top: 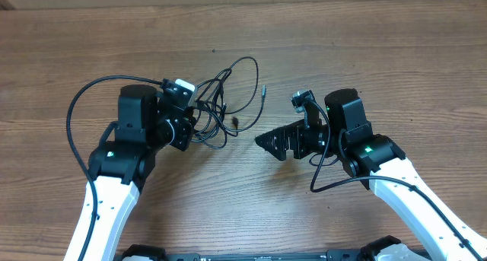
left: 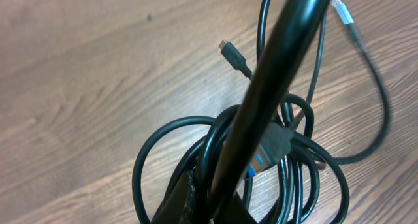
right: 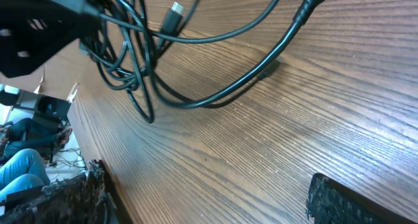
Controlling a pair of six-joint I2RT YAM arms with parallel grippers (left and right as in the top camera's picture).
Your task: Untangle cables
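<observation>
The cables [top: 222,100] hang as a tangle of thin black cords above the wooden table, with one wide loop reaching back and a silver-tipped plug [top: 264,89] to the right. My left gripper [top: 202,124] is at the tangle's left side, shut on the cables. In the left wrist view the coils [left: 307,178] bunch around my gripper [left: 215,211], one strand running up close to the lens, beside a blue-tongued plug [left: 261,162]. My right gripper [top: 263,141] stands open to the right of the cables, apart from them. The right wrist view shows bare wood between its fingers [right: 336,201] and the cables [right: 140,67] farther off.
The wooden table [top: 365,55] stretches around both arms. Thicker black robot cables [top: 72,116] [top: 335,181] arc beside the left arm and under the right wrist. At the left edge of the right wrist view there are people and clutter [right: 26,152] beyond the table.
</observation>
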